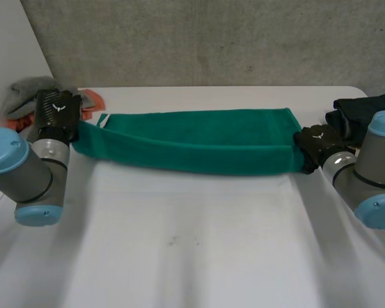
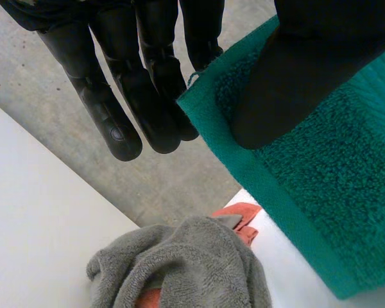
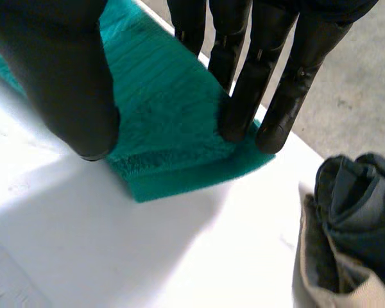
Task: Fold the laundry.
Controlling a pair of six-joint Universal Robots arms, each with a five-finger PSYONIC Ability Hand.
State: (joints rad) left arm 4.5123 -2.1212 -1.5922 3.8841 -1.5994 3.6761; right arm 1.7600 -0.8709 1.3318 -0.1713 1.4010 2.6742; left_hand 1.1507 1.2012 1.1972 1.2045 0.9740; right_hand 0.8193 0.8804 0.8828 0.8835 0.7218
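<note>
Rough grey concrete wall [image 1: 212,38] at 12 o'clock in the head view, pitted, with faint seam lines. Smooth white panel [image 1: 9,45] at 10 o'clock; meets the concrete on a slanted line. White table [image 1: 192,256] from 3 through 6 to 9 o'clock, far edge close to the wall, corner at 2 o'clock rounded. Carries a few small dark specks [image 1: 173,240] near 6 o'clock. Soft, even light. Same grey concrete beyond the table's edge in both wrist views.
</note>
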